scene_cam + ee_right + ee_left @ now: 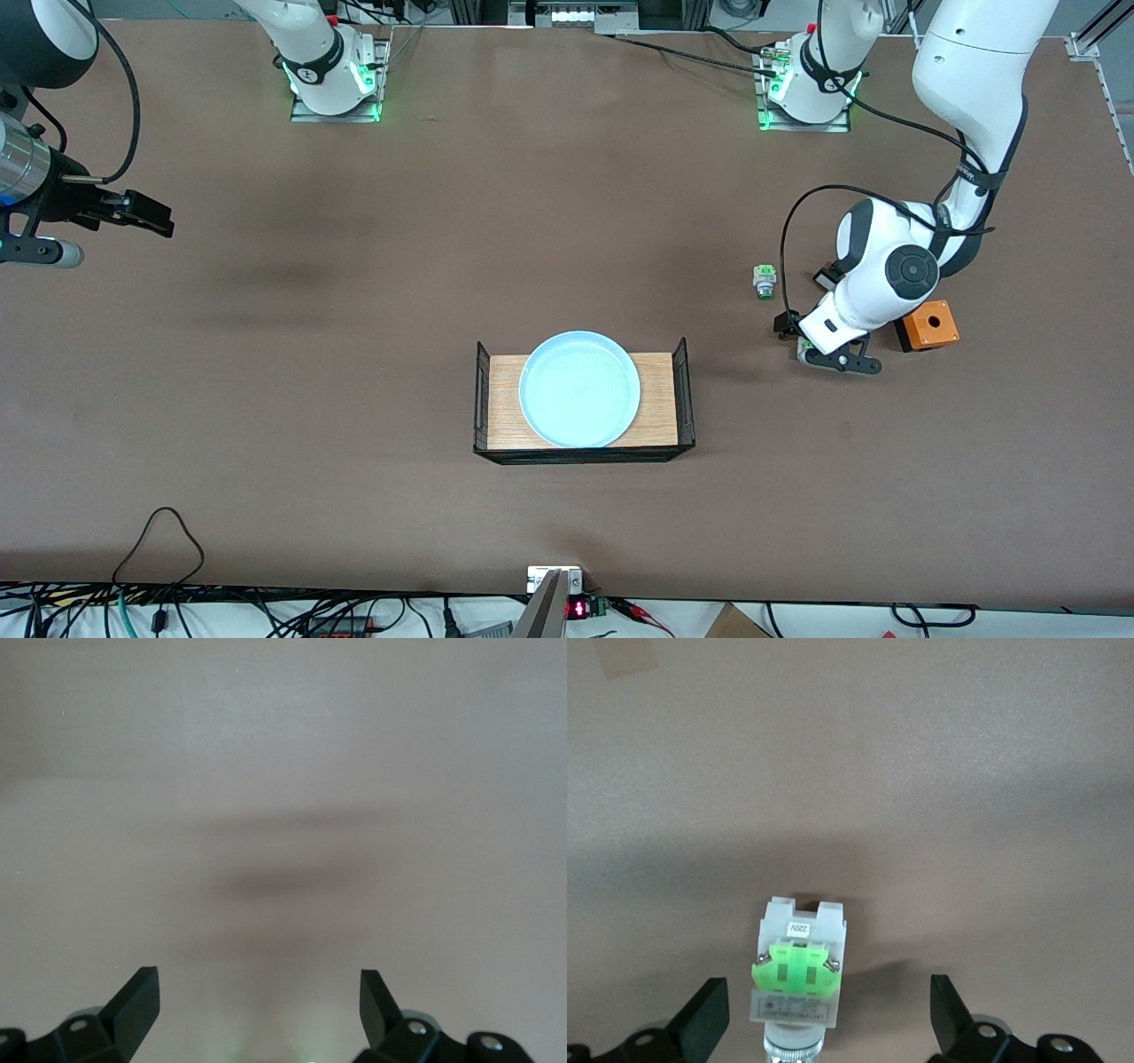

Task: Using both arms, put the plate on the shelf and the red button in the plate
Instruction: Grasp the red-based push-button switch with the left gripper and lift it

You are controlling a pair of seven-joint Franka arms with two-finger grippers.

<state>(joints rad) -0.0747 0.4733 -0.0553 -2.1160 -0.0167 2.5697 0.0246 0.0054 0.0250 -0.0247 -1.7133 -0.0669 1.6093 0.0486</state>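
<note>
- The plate [579, 388] sits on a wooden tray [656, 399] with black mesh ends, mid-table.
- The left gripper [828, 1014] hangs low toward the left arm's end from the tray, its 2 fingers spread wide around the red button [796, 970], not touching it.
- The right gripper [257, 1005] waits spread apart over bare table [283, 771], well away from the tray.

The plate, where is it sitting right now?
The plate lies on a small wooden tray with black mesh ends, mid-table, nearer the front camera than both arms' bases.
</note>
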